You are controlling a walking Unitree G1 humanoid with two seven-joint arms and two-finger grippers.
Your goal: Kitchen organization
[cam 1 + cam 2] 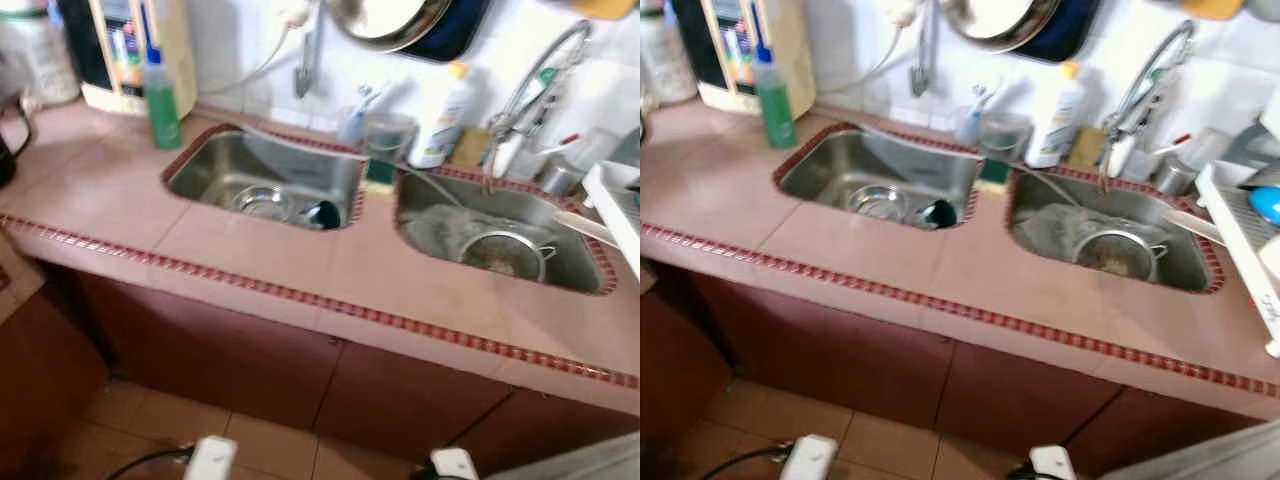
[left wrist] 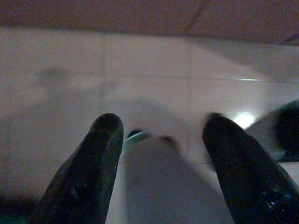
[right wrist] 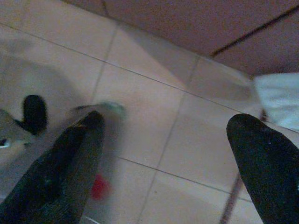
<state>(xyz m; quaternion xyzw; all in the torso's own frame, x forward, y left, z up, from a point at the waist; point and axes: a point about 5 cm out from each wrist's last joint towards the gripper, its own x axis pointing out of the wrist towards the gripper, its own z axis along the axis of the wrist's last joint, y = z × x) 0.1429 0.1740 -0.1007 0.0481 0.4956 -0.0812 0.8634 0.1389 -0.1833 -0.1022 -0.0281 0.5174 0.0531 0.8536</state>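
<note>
pink tiled counter (image 1: 250, 250) | green bottle (image 1: 162, 100) | white bottle (image 1: 440, 120)

Two sinks (image 1: 215, 165) (image 1: 585, 265), one green bottle (image 1: 162, 100), one faucet (image 1: 530, 90).

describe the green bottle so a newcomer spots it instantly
Start at the pink tiled counter with two steel sinks. Left of the left sink, near the back wall, stands the green bottle, upright. It is the only green, blue-capped bottle; the white bottle stands behind the sinks.
</note>
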